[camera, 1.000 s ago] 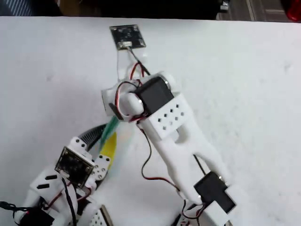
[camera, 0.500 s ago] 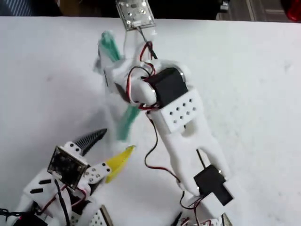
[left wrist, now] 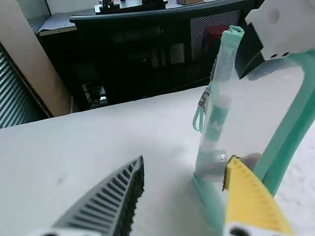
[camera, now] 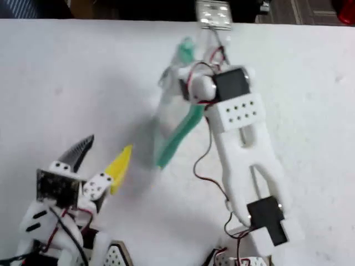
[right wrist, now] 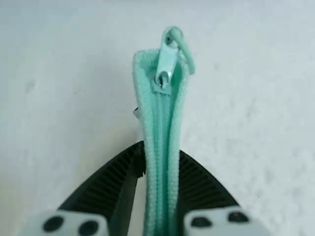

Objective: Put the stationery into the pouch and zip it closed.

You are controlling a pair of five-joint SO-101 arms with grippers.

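High view, pouch: the mint-edged pouch (camera: 176,119) is held on edge over the table (camera: 66,72), its long axis slanting from the far side toward me.
High view, right gripper: my right gripper (camera: 187,91) is pinching the pouch's zipper edge.
High view, left gripper: my left gripper (camera: 108,145) is spread and holds nothing, and the pouch lies off to its right, apart.
Left wrist view: the pouch stands upright just ahead, nearer my yellow finger (left wrist: 246,196).
Right wrist view: the slider (right wrist: 166,56) sits at the far end, so I judge the zip closed.

Nothing legible showing anywhere: pouch (camera: 176,133) carrying no readable print or label, table (camera: 66,83) bearing no readable sign or number.
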